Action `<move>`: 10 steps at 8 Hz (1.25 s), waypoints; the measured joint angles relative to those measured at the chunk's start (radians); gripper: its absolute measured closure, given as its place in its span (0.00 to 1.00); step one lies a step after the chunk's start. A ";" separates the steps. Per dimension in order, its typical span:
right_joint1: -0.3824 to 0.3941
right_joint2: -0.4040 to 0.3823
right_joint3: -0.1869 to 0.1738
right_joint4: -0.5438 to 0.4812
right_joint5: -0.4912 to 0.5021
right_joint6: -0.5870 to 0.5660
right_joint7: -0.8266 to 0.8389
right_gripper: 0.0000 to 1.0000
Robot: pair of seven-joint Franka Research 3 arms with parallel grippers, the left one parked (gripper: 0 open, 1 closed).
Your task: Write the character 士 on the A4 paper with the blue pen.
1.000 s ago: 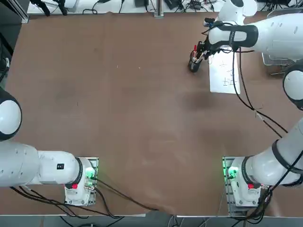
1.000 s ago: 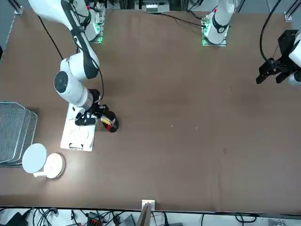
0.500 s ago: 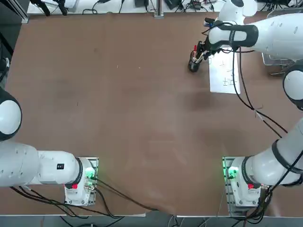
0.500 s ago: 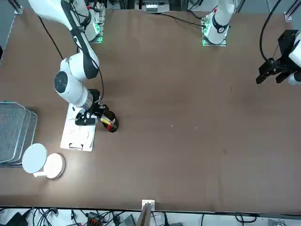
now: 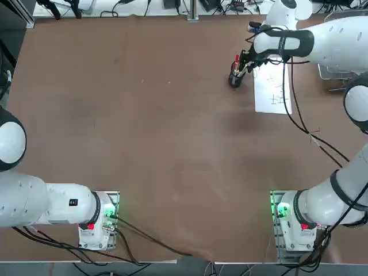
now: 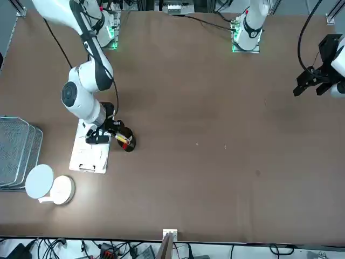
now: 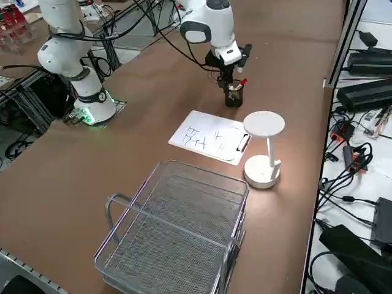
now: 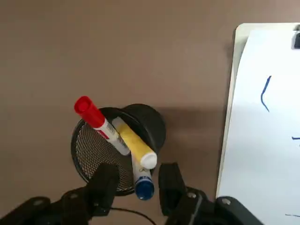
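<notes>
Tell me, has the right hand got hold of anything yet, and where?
Nothing yet. The right hand straddles the blue pen near its cap, above the pen cup, fingers not touching.

1. On the A4 paper (image 7: 211,137) I saw a few thin blue handwritten characters, too small for me to read in any view.
2. In the right wrist view only loose blue strokes showed on the sheet, no whole character.
3. The pens in the black mesh cup (image 8: 101,152) bore no lettering I could make out.
</notes>
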 joint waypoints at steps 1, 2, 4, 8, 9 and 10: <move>0.000 0.000 0.000 0.000 0.000 0.000 0.000 0.46; 0.000 0.001 0.000 0.000 0.000 0.000 0.000 0.47; 0.000 0.002 -0.001 0.000 0.000 0.000 0.000 0.51; -0.001 0.004 -0.001 0.001 0.000 0.000 0.000 0.63; -0.001 0.004 -0.001 0.003 0.000 0.000 0.000 0.63; -0.001 0.004 -0.001 0.003 0.000 0.000 0.000 0.63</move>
